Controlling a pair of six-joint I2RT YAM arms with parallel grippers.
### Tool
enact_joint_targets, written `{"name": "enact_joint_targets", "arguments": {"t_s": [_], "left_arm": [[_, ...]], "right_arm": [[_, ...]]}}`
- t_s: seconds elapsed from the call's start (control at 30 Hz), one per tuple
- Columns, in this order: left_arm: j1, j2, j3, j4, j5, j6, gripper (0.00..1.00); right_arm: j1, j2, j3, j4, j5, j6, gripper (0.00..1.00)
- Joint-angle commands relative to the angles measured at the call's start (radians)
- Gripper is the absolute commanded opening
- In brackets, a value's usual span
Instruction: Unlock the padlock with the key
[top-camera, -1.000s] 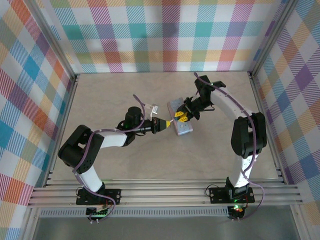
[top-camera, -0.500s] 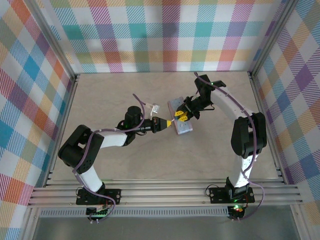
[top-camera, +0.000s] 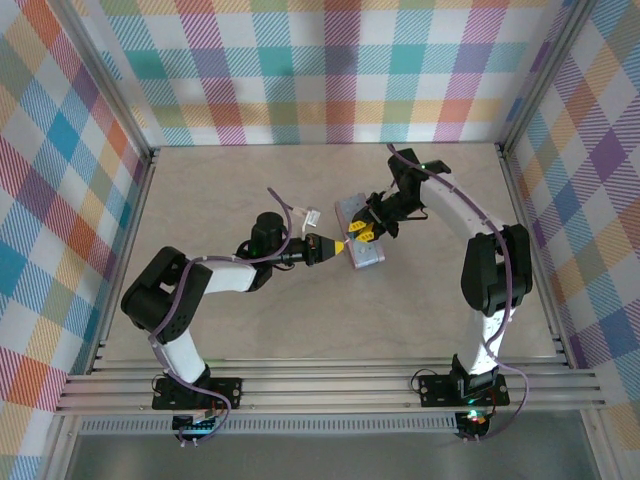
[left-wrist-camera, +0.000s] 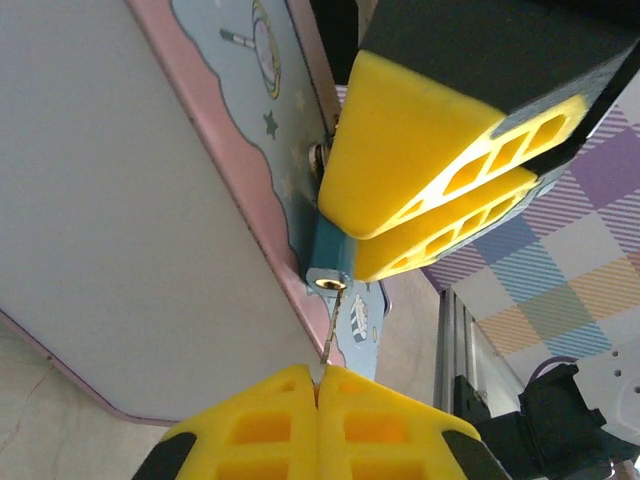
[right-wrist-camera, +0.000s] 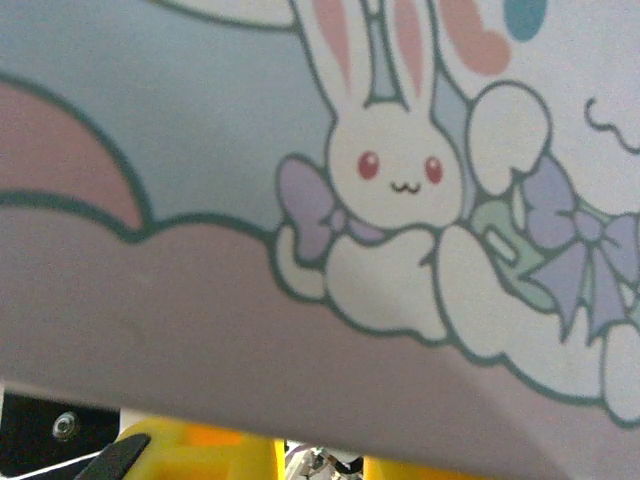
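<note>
While left jaws pinch key (left-wrist-camera: 329, 335) at padlock (left-wrist-camera: 328, 258) keyhole | right jaws clamp padlock | tin (right-wrist-camera: 150, 100): rabbit print

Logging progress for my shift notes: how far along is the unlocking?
Done: the left gripper pinches the key, and the right gripper seems clamped on the padlock at the edge of the tin. In hand: the key tip meets the keyhole. Left: pushing it in, turning it, opening the padlock.

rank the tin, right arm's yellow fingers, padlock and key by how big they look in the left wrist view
1. tin
2. right fingers, close to the camera, so their true size is unsure
3. padlock
4. key, a thin sliver
</note>
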Motion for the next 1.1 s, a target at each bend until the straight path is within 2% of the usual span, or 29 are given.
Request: {"name": "enact_joint_targets", "arguments": {"t_s": [0.0, 0.77, 1.07], "left_arm": [[0.008, 0.020, 0.024, 0.054, 0.022, -0.019, 0.00], [0.013, 0.028, 0.026, 0.129, 0.002, -0.078, 0.00], [0.004, 0.087, 0.064, 0.208, 0.017, -0.155, 0.00]], "right_arm": [[0.008, 0.003, 0.039, 0.003, -0.027, 0.001, 0.00], [0.009, 0.006, 0.033, -0.007, -0.025, -0.015, 0.00], [0.010, 0.006, 0.036, 0.006, -0.034, -0.006, 0.00]]}}
